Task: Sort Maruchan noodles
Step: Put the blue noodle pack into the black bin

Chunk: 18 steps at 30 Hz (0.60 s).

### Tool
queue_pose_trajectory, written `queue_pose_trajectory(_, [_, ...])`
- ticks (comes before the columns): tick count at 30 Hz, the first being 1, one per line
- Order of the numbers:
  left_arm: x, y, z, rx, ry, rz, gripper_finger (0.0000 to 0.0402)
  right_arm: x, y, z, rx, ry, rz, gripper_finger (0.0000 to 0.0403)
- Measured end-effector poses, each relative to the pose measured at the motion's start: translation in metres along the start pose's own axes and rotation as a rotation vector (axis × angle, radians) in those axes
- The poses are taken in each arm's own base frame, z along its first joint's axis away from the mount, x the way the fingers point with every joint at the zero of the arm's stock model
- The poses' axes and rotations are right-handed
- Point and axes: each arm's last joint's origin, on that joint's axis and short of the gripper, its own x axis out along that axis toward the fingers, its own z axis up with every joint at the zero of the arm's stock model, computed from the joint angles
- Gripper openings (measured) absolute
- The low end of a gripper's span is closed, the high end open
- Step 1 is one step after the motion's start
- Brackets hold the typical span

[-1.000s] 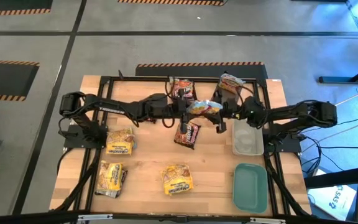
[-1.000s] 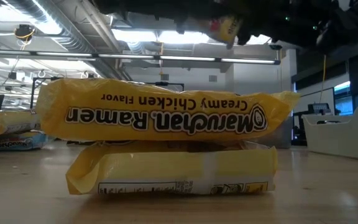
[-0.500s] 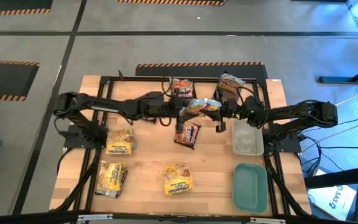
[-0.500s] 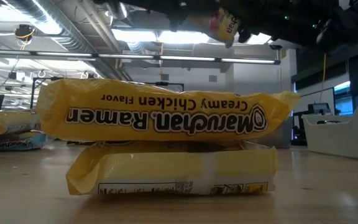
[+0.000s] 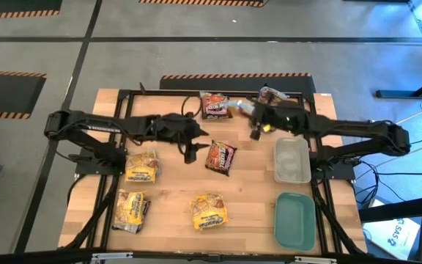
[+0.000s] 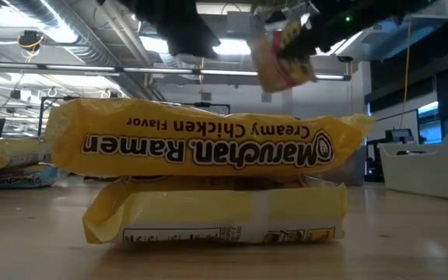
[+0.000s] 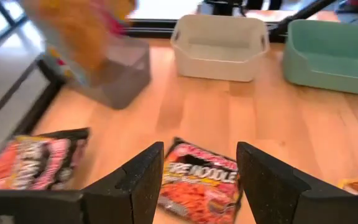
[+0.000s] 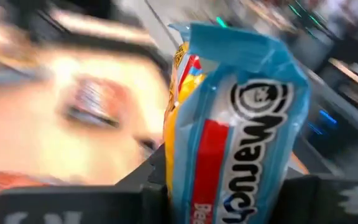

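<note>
Half a second ago both grippers met over the middle of the surface with a blue-edged packet between them. Now the left gripper [image 5: 190, 152] has let go and drawn back toward frame left, its fingers apart and empty above a dark red packet [image 5: 221, 157]. The right gripper [image 5: 258, 126] has carried the blue packet [image 8: 229, 124] up toward the upper right of the high view, clamped on it; the low view shows it hanging in the air at top centre. That reads as a handover completed: the packet is now the right arm's to place, probably with the similar packet [image 5: 272, 94] at the top right edge.

The right arm reaches long and nearly straight from frame right, its wrist near the second dark red packet [image 5: 215, 106]. The left arm stretches in from frame left, gripper pointing mostly toward frame right. Yellow packets [image 5: 141, 166] lie lower left, with the clear tray [image 5: 291, 160] and teal bin [image 5: 294, 219] at lower right.
</note>
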Motion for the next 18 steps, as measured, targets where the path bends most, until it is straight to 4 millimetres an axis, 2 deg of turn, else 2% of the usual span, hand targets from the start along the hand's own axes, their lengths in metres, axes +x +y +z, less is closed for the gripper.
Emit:
queue_pose_trajectory(2, [0.006,-0.003,-0.014,-0.001,-0.047,-0.011,0.0197,0.0,-0.013,0.006,-0.029,0.129,-0.074,0.0089])
queue_pose_trajectory(5, [0.011,-0.004,-0.036,-0.01,-0.139,-0.037,0.0197,0.002,-0.035,0.003,-0.058,0.345,-0.153,0.0087])
queue_pose_trajectory(10, [0.011,-0.004,-0.063,-0.023,-0.281,-0.058,0.0196,0.007,-0.072,-0.004,-0.026,0.588,-0.151,0.0091])
queue_pose_trajectory(14, [0.01,-0.003,-0.072,-0.049,-0.318,-0.061,0.0196,0.017,-0.091,-0.018,0.042,0.738,-0.052,0.0087])
queue_pose_trajectory(18, [0.01,-0.004,-0.074,-0.064,-0.309,-0.069,0.0196,0.032,-0.102,-0.038,0.086,0.831,0.02,0.0089])
